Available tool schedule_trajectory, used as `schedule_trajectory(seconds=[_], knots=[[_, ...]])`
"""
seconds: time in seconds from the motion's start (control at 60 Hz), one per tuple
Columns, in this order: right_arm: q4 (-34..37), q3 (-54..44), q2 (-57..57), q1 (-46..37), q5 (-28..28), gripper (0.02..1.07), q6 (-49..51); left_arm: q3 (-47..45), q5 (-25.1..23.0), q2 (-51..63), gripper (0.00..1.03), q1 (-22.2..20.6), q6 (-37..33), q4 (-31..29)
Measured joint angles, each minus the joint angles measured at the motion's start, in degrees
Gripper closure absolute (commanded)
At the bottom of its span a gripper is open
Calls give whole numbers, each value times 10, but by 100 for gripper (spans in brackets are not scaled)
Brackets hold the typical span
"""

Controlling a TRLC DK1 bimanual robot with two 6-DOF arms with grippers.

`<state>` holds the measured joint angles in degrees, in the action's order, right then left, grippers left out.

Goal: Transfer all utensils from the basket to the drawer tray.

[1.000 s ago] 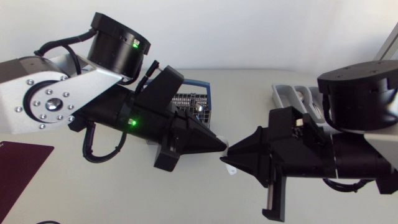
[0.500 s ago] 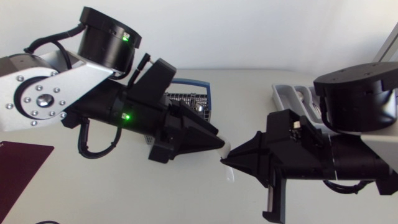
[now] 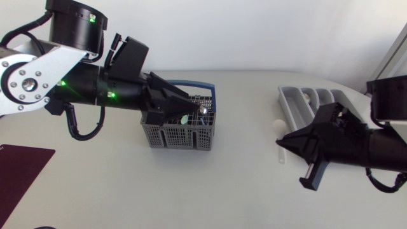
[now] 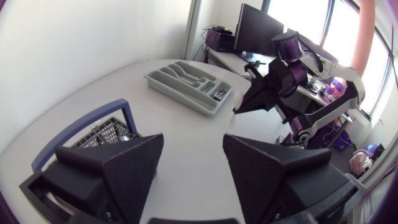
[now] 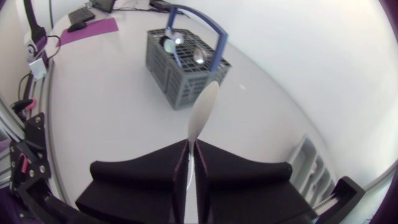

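- Drawer tray (image 3: 299, 102), a grey plastic one with moulded compartments, is sitting at the far right side of the white table (image 3: 241, 191), well apart from the basket.
- Grey plastic-mesh basket (image 3: 178, 135) with a blue hoop handle is standing upright near the table's middle, on the left arm's side.
- Left gripper (image 3: 188, 108), matte black with wedge-shaped fingers, is hanging just over the basket's open top; the left wrist view is showing its fingers spread wide and released.
- Right gripper (image 3: 283, 141) is hovering between basket and tray, nearer the tray, and its fingers are clenching the handle of a spoon from both sides.
- White plastic spoon (image 5: 202, 109) is sticking out ahead of the right gripper's fingertips, bowl pointing towards the basket; whether it is touching the table is impossible to tell.
- Shiny metal spoons (image 5: 199, 56) are standing in the basket, bowls up, beneath the blue handle.
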<state>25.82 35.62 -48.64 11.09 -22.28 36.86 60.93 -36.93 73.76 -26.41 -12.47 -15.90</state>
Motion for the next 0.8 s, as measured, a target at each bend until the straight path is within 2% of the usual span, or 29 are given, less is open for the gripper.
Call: schedule_trajectory(seconds=[0.217, 0.433, 0.6, 0.8], knots=[[-10, -14, -3, -186, -4, 101, 115, -30, 27, 0, 35, 6, -29, 14], [-95, -20, -80, -345, -19, 101, 209, -38, 41, 2, 35, 12, -43, 21], [-177, -20, -174, -420, -19, 101, 263, -41, 45, 12, 35, 13, -54, 21], [-259, -12, -261, -464, -17, 101, 297, -44, 56, 14, 35, 13, -58, 21]])
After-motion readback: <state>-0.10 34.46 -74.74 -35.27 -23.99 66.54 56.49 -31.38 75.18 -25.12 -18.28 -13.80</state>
